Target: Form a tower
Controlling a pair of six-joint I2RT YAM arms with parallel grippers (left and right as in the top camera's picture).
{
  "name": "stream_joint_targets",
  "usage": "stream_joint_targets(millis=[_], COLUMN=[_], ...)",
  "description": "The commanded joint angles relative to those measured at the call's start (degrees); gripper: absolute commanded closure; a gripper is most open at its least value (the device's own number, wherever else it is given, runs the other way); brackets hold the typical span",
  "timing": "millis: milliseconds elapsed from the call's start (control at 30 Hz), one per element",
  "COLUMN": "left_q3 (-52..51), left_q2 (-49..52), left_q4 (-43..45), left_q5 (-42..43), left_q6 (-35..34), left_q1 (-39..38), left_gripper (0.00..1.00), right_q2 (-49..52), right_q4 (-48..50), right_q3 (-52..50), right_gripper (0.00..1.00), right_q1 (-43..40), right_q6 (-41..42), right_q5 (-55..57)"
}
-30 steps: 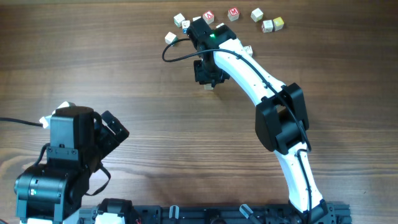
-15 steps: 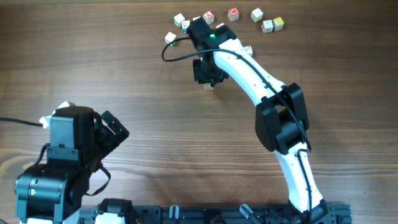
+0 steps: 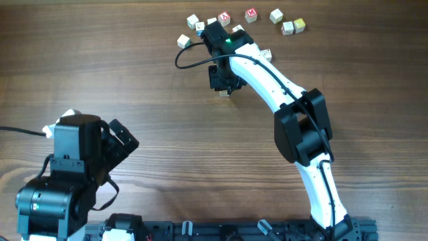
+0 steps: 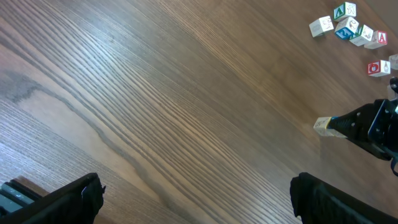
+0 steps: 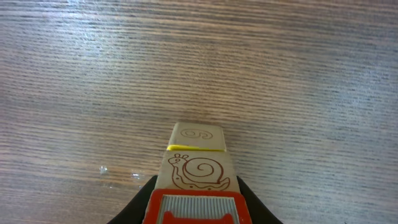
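Two cubes make up the tower (image 5: 198, 138) at this point. A pale base cube with a yellow edge stands mid-table, near the loose group, and a snail cube (image 5: 199, 171) appears to sit on it; contact not confirmable.

Right fingers (image 4: 354, 122) are clamped on the snail cube. Left fingers (image 4: 339, 199) are wide apart, empty and well away.

Judged remaining: release, then add more from the loose cubes (image 3: 251, 13).

Cubes are small, pale wood and square-edged, with printed line drawings and coloured letters. The table (image 3: 134, 80) is brown, matte, with strong grain.
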Motion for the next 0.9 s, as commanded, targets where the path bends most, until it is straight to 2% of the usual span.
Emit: stream_joint_targets(millis=[0, 333, 433, 867], left_q3=[-0.2, -0.2, -0.2, -0.2], left_q2=[0.0, 0.0, 0.0, 0.0], left_q4=[0.0, 0.0, 0.0, 0.0], left_q5=[0.11, 0.11, 0.11, 0.11], left_q6=[-0.52, -0.52, -0.52, -0.52], left_q1=[0.33, 0.33, 0.33, 0.33], left_gripper=[0.0, 0.0, 0.0, 0.0], right_q2=[0.28, 1.66, 1.68, 1.79], right_q4=[0.33, 0.28, 0.22, -0.48], right_q3=[-0.22, -0.24, -0.24, -0.24], right_gripper=[0.95, 0.93, 0.89, 0.87], right_q1=[0.02, -0.04, -0.04, -0.04], right_q6=[-0.92, 0.02, 0.94, 4.44], right_q5=[-0.13, -1.57, -1.27, 0.0])
